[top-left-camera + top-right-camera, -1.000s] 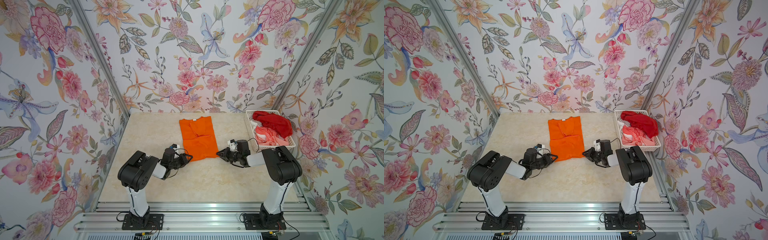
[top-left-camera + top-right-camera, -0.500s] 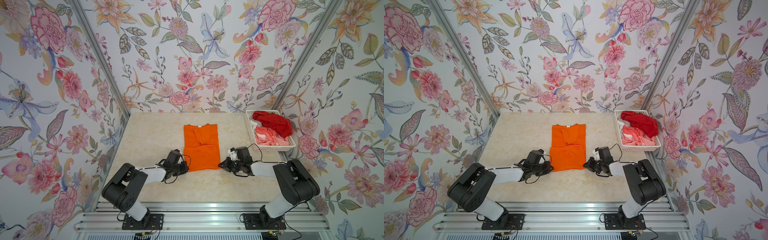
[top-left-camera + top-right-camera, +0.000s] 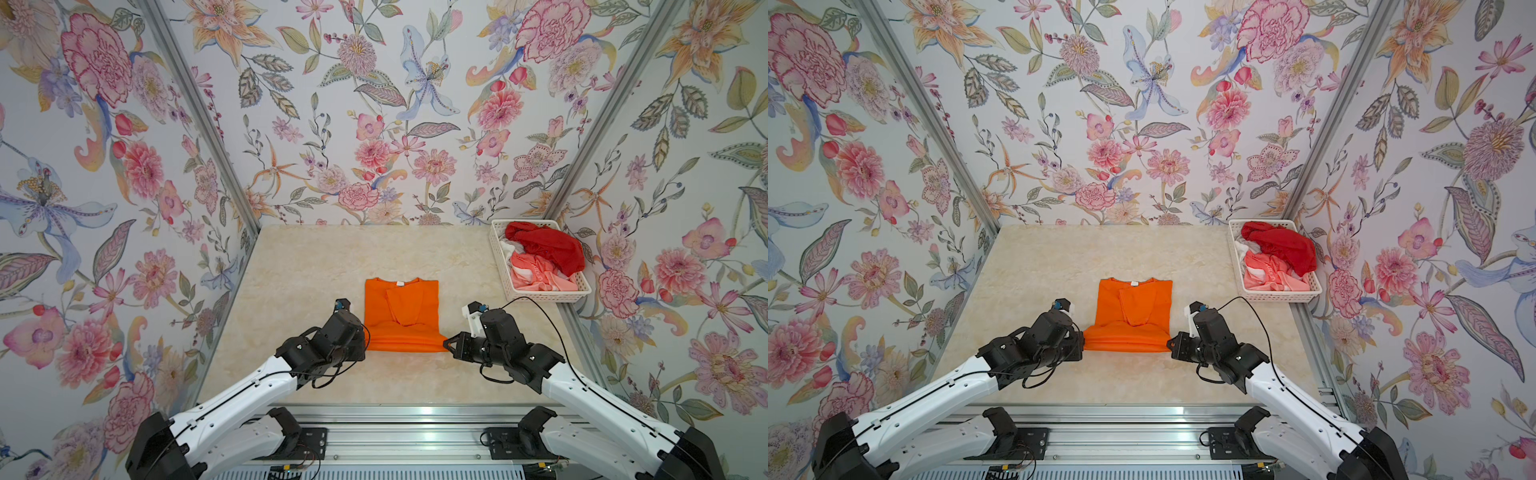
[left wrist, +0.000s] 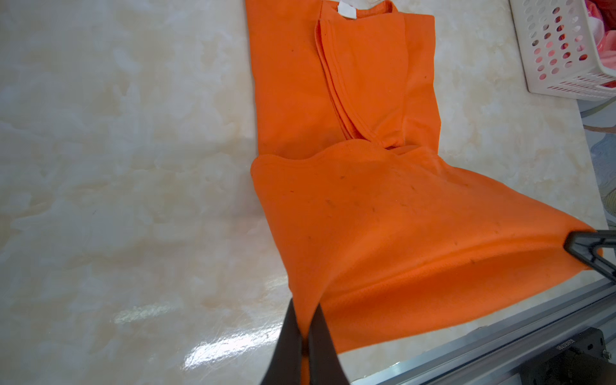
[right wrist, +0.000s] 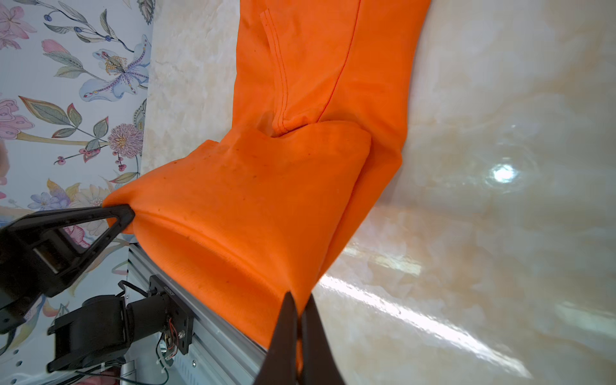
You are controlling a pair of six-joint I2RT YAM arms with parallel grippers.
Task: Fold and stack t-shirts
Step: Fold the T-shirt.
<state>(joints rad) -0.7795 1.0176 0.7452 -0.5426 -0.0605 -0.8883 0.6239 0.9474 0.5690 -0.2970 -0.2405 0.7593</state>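
Orange t-shirt (image 3: 401, 316) (near hem corners hidden)

Plain bright orange t-shirt (image 3: 401, 316), small white neck label (image 3: 400, 284). Cream, marbled table (image 3: 316, 266) beneath. White basket (image 3: 540, 296), punched with rows of holes; inside the basket, deep red t-shirt (image 3: 548, 245) over coral-pink-and-white t-shirt (image 3: 536, 278). Black left gripper (image 4: 305, 310), black right gripper (image 5: 299, 298). Behind the basket, pale wallpaper (image 3: 374, 124) with pink, orange and blue flowers, green leaves.
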